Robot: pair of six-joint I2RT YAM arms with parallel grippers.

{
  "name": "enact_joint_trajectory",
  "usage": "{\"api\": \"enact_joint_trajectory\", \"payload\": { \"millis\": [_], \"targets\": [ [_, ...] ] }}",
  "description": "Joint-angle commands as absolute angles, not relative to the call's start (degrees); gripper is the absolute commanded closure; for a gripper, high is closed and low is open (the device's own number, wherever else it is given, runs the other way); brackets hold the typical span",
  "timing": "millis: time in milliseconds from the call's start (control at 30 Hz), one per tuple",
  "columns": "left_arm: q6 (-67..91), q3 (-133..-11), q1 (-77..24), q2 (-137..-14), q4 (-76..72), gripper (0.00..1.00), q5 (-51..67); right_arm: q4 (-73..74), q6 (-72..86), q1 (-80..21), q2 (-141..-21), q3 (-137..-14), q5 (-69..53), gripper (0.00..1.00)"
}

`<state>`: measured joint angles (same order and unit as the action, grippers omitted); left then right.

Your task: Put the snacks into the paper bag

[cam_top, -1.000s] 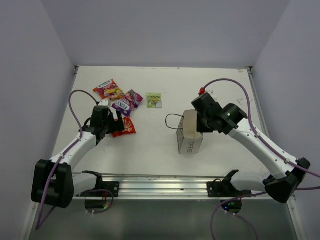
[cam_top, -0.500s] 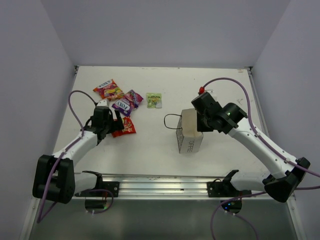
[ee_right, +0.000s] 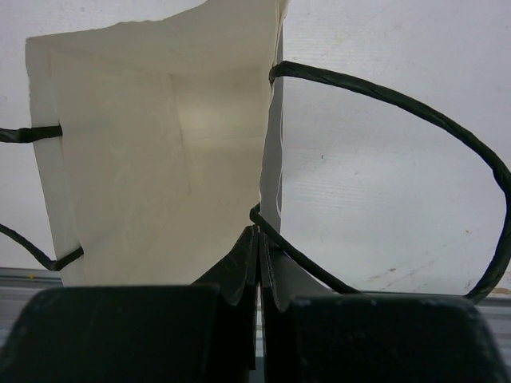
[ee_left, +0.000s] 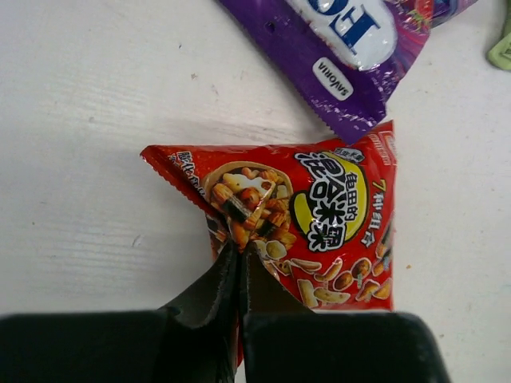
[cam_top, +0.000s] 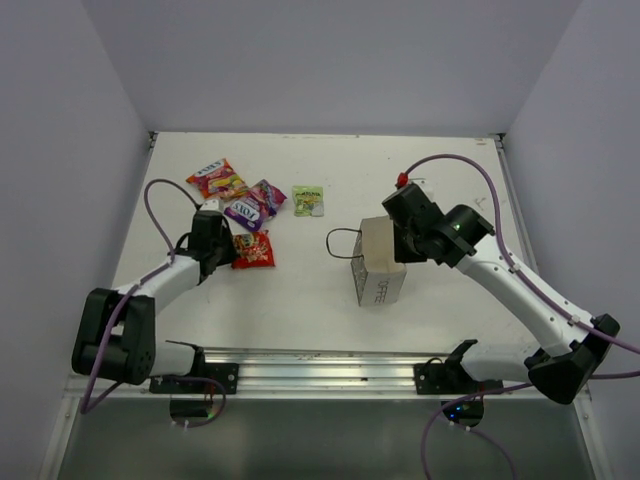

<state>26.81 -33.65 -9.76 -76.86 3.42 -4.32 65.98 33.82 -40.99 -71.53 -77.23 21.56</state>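
The red-orange snack packet lies on the table, its near edge pinched between the shut jaws of my left gripper. The purple packet lies just beyond it, the red-yellow packet farther left, the pale green one to the right. The white paper bag stands mid-table with black cord handles. My right gripper is shut on the bag's rim wall by a handle cord.
White side walls close in the table on left, right and back. A metal rail runs along the near edge between the arm bases. The purple cables arc above both arms.
My left gripper moved slightly right onto the red-orange packet and its jaws went from open to shut on the packet's edge. The right arm and bag barely moved.
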Motion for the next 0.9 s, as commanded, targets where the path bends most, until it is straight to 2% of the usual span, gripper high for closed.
{"api": "enact_joint_trajectory", "payload": {
  "millis": [0,200,400,567,867],
  "targets": [
    [26.45,-39.54,-9.67,-72.45,4.21,1.0,-2.03,65.65,32.87,-41.22,-72.24,-79.37,22.85,1.0],
    [28.29,-56.67,-10.28,-66.36,13.95,1.0,5.78,65.92,32.52,-41.22,-72.16,-79.54,23.2,1.0],
    [33.65,-70.99,-17.3,-66.62,16.96,1.0,10.36,66.09,32.08,-41.22,-72.42,-79.89,23.64,1.0],
    [38.14,-76.28,-24.25,-69.08,15.21,1.0,13.62,65.66,31.9,-41.13,-72.25,-79.63,23.47,1.0],
    [40.25,-81.29,-39.45,-76.19,15.38,1.0,10.11,65.74,31.9,-41.22,-71.11,-79.37,24.08,1.0]
  ]
}}
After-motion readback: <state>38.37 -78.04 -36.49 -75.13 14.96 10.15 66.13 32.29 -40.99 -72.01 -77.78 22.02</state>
